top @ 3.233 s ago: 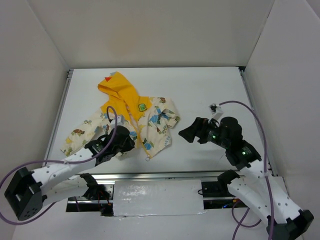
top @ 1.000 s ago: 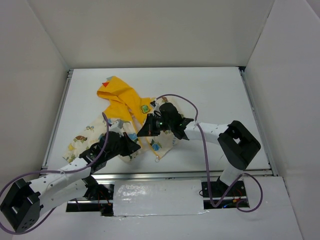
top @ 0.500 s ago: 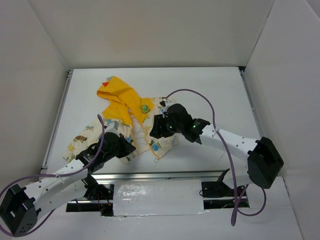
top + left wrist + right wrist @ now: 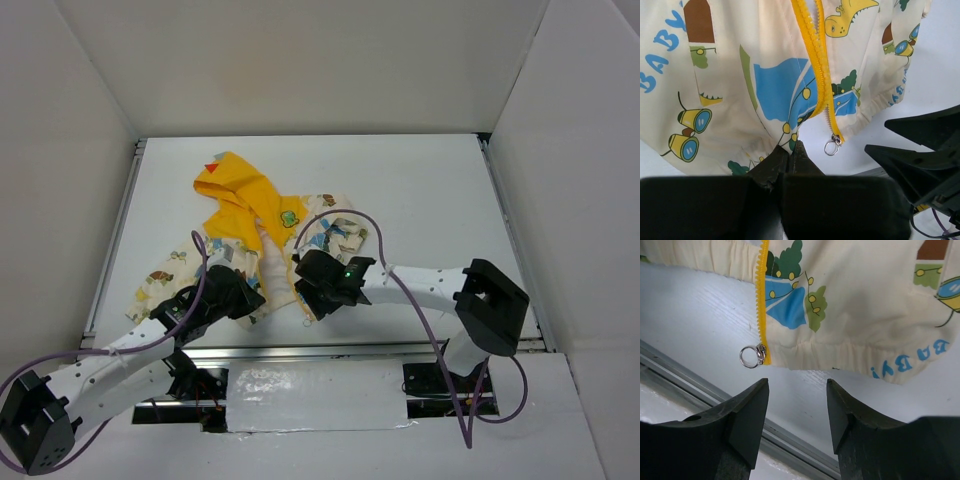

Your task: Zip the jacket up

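Overhead, the jacket [image 4: 262,238] lies flat on the near-left part of the white desk [image 4: 430,180], yellow hood [image 4: 235,190] pointing away from the arms and hem toward them; its front panels gape, so the zipping looks barely begun. The left gripper [image 4: 252,300] sits at the hem of one panel and the right gripper [image 4: 308,295] reaches across to the hem of the other, the two close together at the foot of the opening.

Seen from the left wrist, the left gripper [image 4: 790,151] is clenched at the hem just beside the yellow zipper [image 4: 815,60], apparently pinching a fold of cloth; the likely reason is to anchor the bottom so the fabric does not ride up when the slider is drawn. The zipper pull [image 4: 831,146], a small metal ring, hangs at the very bottom of the track, free and ungrasped.

From the right wrist, the right gripper [image 4: 796,385] stands released, holding nothing, its jaws apart just short of the hem; the zipper pull [image 4: 751,357] lies off to one side of the gap rather than between the jaws, so a small sideways correction seems needed before any grasp. The ring's thin, flat lie on the desk could make it slip.
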`<move>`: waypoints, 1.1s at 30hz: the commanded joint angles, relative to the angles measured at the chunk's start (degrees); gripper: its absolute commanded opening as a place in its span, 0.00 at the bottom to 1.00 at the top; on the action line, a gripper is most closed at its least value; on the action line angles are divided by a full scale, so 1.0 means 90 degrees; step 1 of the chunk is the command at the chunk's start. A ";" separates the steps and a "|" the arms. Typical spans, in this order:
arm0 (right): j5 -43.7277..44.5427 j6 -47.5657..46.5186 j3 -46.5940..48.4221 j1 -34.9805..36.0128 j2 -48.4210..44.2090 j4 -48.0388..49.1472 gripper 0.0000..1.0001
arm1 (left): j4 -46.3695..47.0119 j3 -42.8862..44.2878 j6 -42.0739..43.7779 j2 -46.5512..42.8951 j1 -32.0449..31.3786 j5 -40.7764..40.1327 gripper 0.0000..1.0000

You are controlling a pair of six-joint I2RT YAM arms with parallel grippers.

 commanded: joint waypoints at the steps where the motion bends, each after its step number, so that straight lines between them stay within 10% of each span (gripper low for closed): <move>1: 0.0340 -0.0126 0.0400 0.0134 0.0246 0.0052 0.58 | -0.0110 0.0285 0.0009 -0.0119 0.0052 -0.0136 0.00; 21: 0.0106 0.0196 0.0439 0.0232 0.1320 0.0424 0.52 | -0.0002 0.0305 0.0205 -0.0070 0.0061 0.0020 0.00; 25: 0.0204 0.0333 0.0449 0.0232 0.1526 0.0375 0.37 | 0.0008 0.0295 0.0205 -0.0070 0.0061 0.0050 0.00; 28: 0.0106 0.0459 0.0508 0.0232 0.1633 0.0346 0.00 | -0.0012 0.0276 0.0205 -0.0118 0.0071 0.0030 0.00; 33: -0.0070 0.0888 0.0566 0.0212 0.1010 0.0677 0.00 | 0.0037 0.0314 0.0224 -0.0216 0.0071 0.0069 0.00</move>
